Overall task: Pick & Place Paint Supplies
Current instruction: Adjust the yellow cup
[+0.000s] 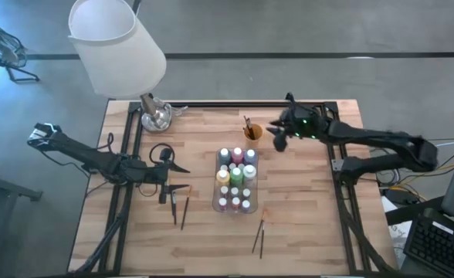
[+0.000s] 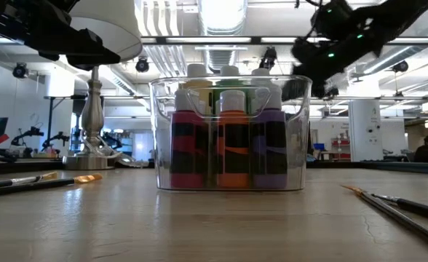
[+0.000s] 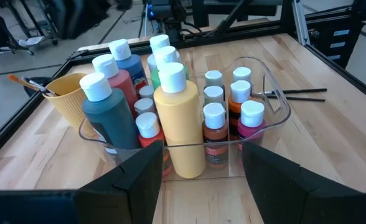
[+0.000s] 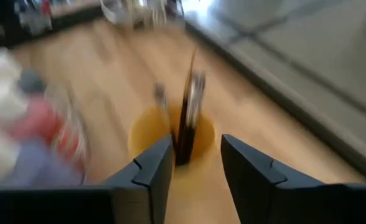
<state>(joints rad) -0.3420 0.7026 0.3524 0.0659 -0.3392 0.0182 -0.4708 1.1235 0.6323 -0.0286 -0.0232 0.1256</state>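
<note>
Several paint bottles (image 3: 177, 118) with white and grey caps stand upright in a clear plastic tray (image 1: 215, 185) at the table's middle. Two or three brushes (image 4: 186, 118) stand upright in a small orange cup (image 1: 252, 133) just beyond the tray. My right gripper (image 1: 277, 139) hovers open just right of the cup, raised above it and pointing at it, with nothing between its fingers (image 4: 155, 165). My left gripper (image 3: 198, 186) waits open left of the tray, facing the bottles. Loose brushes lie flat on the table at the near left (image 1: 179, 207) and near right (image 1: 259, 236).
A lamp with a white shade (image 1: 119, 46) stands on a metal base (image 1: 156, 116) at the far left corner. A dark frame (image 1: 235, 103) runs around the table's edges. Bare wood lies along the near edge and right of the tray.
</note>
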